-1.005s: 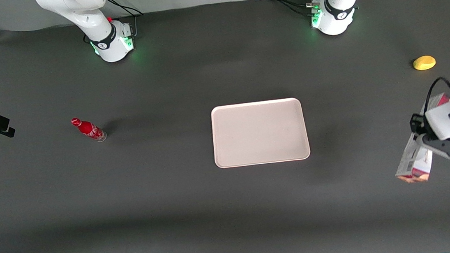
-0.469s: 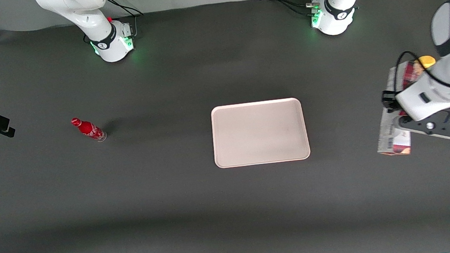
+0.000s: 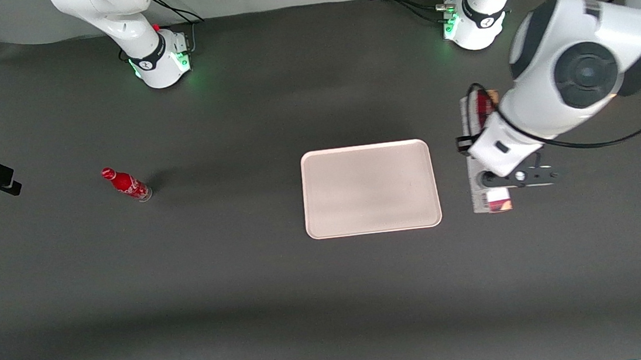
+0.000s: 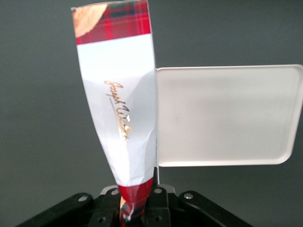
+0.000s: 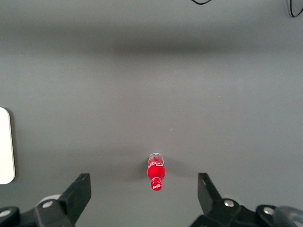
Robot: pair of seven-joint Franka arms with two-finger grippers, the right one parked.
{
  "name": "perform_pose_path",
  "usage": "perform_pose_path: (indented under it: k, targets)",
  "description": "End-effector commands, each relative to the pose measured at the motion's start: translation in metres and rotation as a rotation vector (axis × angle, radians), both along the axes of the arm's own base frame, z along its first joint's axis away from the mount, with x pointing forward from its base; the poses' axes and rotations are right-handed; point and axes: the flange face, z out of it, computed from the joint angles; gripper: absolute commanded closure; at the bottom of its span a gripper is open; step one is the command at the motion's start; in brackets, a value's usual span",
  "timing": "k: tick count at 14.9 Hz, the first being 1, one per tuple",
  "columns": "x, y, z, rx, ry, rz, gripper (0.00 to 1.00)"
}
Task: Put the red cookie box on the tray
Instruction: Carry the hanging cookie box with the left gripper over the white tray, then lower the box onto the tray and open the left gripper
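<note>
The tool (image 4: pixel 137 208), clamped on the red cookie box (image 4: pixel 120 99), hangs just beside the tray (image 3: pixel 369 188) rim.

Place: robotics lab
Arms: two white Franka arm bases (image 3: pixel 159 57) bolted on, green status lights glowing
Table (image 3: pixel 236 282): covered in plain dark grey mat
Cabling: black cables (image 3: pixel 407 7) trailing from bases

A small red soda bottle (image 3: pixel 126 184) stands upright on the dark grey worktop (image 3: pixel 236 282), toward the parked arm's end.
</note>
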Motion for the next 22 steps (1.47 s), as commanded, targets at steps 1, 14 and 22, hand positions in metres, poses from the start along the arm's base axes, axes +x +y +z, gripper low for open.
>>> perform_pose_path:
  k: [1, 14, 22]
  targets:
    - [-0.028, -0.046, -0.029, -0.008, -0.066, 0.100, 1.00]
    - [-0.091, -0.069, -0.199, -0.005, -0.150, 0.056, 1.00]
    - [-0.093, -0.072, -0.246, -0.044, -0.169, 0.017, 1.00]
